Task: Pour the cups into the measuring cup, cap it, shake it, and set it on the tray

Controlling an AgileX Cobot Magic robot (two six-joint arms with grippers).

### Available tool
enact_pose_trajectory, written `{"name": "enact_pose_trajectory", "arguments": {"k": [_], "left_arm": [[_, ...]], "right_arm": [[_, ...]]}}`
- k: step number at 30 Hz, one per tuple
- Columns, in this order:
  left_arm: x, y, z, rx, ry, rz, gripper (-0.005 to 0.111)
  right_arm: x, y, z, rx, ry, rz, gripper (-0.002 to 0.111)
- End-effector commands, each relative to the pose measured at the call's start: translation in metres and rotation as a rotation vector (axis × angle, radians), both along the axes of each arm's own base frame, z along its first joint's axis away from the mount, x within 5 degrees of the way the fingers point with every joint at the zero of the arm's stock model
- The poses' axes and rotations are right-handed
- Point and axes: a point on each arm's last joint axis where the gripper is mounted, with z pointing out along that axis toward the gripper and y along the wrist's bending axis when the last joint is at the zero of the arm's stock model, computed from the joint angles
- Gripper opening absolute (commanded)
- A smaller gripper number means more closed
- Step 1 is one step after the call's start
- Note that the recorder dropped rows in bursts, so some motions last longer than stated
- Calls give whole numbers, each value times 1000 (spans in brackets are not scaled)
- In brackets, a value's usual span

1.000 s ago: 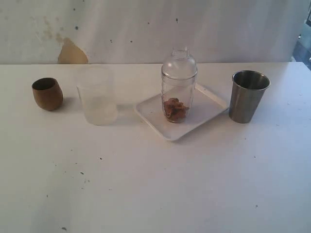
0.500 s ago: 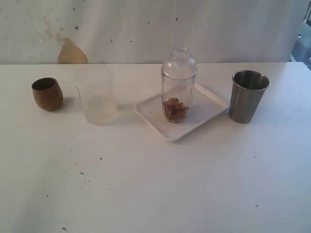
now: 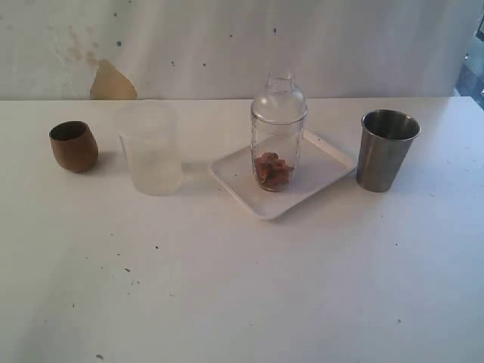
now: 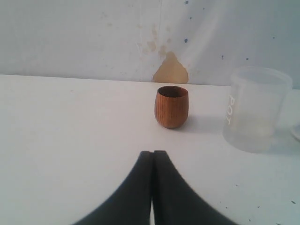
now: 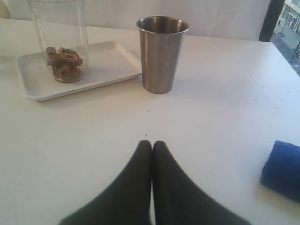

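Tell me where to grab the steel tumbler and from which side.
Grip the steel tumbler around its upper wall, below the rim, coming in level from the front, where the right hand sits shut. It stands upright and widens upward, so a side pinch should resist slipping, and that height clears the low rim of the tray beside its base.

Soft even daylight, faint shadows, slightly washed-out, grainy.

Small cup (image 3: 73, 146) of reddish-brown wood, visible grain, satin finish. Tumbler (image 3: 386, 151) of brushed steel with a dull sheen. Measuring cup (image 3: 277, 155) and domed lid (image 3: 279, 100) of clear glossy plastic. Another cup (image 3: 151, 151) of frosted translucent plastic. Smooth white tray (image 3: 238, 178). Matt white, speckled surface (image 3: 242, 287). Blue cloth (image 5: 282, 171), soft-looking.
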Motion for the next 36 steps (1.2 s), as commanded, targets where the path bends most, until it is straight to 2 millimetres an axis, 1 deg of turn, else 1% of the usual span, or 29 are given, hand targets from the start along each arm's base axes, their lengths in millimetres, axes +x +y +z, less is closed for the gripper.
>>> {"name": "enact_pose_trajectory", "arguments": {"k": [1,7,10,16,20,23,27,36], "left_arm": [[0,0,-2,3,8,-1,0],[0,0,-2,14,8,0,0],[0,1,-3,63,11,8,0],[0,4,-2,29,10,36,0],[0,4,-2,58,11,41,0],[0,5,-2,41,10,51,0],[0,5,-2,-30,8,60,0],[0,5,-2,-26,8,60,0]], "right_arm": [[0,0,0,0,-9,-2,0],[0,0,0,0,-9,-2,0],[0,0,0,0,-9,-2,0],[0,0,0,0,-9,-2,0],[0,0,0,0,-9,-2,0],[0,0,0,0,-9,-2,0],[0,0,0,0,-9,-2,0],[0,0,0,0,-9,-2,0]]}}
